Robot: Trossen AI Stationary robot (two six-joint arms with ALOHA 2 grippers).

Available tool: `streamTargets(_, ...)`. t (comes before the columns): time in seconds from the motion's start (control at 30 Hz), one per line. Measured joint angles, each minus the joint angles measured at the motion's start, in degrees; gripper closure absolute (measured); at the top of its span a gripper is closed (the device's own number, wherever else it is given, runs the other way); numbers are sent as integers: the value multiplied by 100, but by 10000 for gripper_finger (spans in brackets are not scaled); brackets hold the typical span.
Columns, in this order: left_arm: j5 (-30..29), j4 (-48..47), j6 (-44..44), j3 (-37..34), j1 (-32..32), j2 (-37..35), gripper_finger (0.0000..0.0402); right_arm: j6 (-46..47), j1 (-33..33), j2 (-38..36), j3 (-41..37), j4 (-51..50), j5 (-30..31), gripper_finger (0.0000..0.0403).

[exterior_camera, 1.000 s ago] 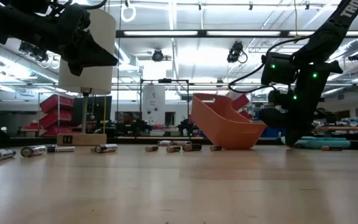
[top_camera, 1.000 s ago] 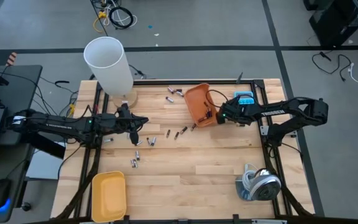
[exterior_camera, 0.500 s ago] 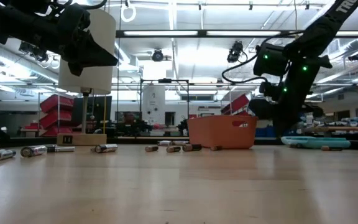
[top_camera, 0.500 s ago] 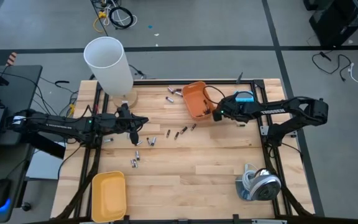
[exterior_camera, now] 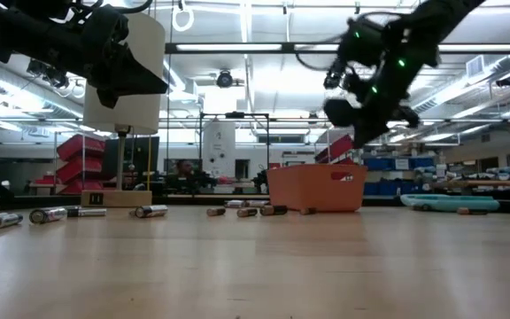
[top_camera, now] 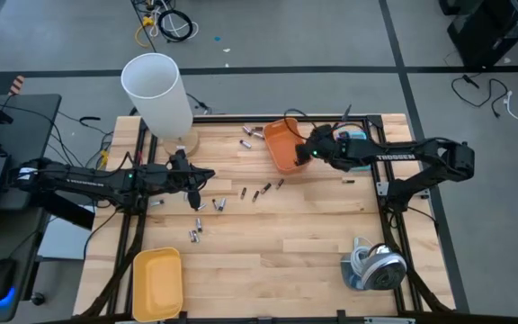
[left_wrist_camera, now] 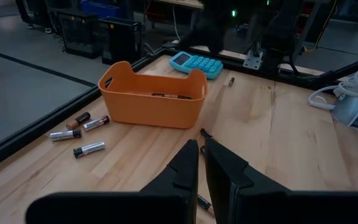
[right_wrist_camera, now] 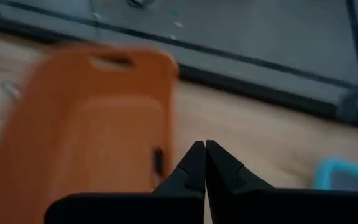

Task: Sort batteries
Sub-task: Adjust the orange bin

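So compared to a second ago, the orange bin (top_camera: 281, 145) is back flat on the wooden table (top_camera: 295, 243) instead of tipped up on its side, and the right gripper (top_camera: 310, 151) has let go of it and risen. In the low view that gripper (exterior_camera: 354, 113) now hangs in the air above the bin (exterior_camera: 315, 188), not touching it. Its fingers are pressed fully together with nothing between them, which is clear in the right wrist view (right_wrist_camera: 199, 163), looking down past the bin's rim (right_wrist_camera: 92, 118).

The left arm hasn't budged at all. The left gripper (top_camera: 193, 192) sits over the middle-left of the table, near the base of the big white cylinder (top_camera: 157, 94). Its fingers (left_wrist_camera: 188, 163) are nearly together with just a thin slit between them, and I can't see anything held in there.

Batteries are all over the place. A few lie inside the orange bin (left_wrist_camera: 166, 95), visible in the left wrist view. A small bunch sits on the table just beside the bin toward the far edge (top_camera: 253, 135), another short line runs between the bin and the left gripper (top_camera: 261, 191), and a few more (top_camera: 196, 232) lie on the near side of the left gripper. In the low view a row of them lies along the table's left (exterior_camera: 47, 213).

The yellow bin (top_camera: 156, 283) sits at the near-left corner, the blue calculator (left_wrist_camera: 195, 63) is to the right of the orange bin, and there's a grey cable bundle (top_camera: 373, 267) near the right corner.
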Motion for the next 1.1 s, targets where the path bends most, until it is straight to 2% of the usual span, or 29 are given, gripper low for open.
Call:
streamTargets(0.2, 0, 89, 79, -1, 0, 1, 371, -1010, -337, 382, 721, 568, -904, 403)
streamTargets(0.3, 0, 126, 149, -1, 0, 0, 371, -1171, -556, 743, 1055, 564, -1309, 403)
streamTargets(0.47, 0, 98, 149, 0, 0, 0, 371, -1265, -958, 1448, 1581, 423, -2389, 403)
streamTargets(0.67, 0, 70, 151, 0, 0, 0, 371, -1398, -1218, 2052, 2049, 150, -2403, 403)
streamTargets(0.87, 0, 11, 185, 0, 0, 0, 371, -1395, -1364, 2422, 2145, 81, -2367, 403)
streamTargets(1.1, 0, -15, 190, 0, 0, 0, 371, -1378, -1443, 2509, 2141, 29, -1775, 403)
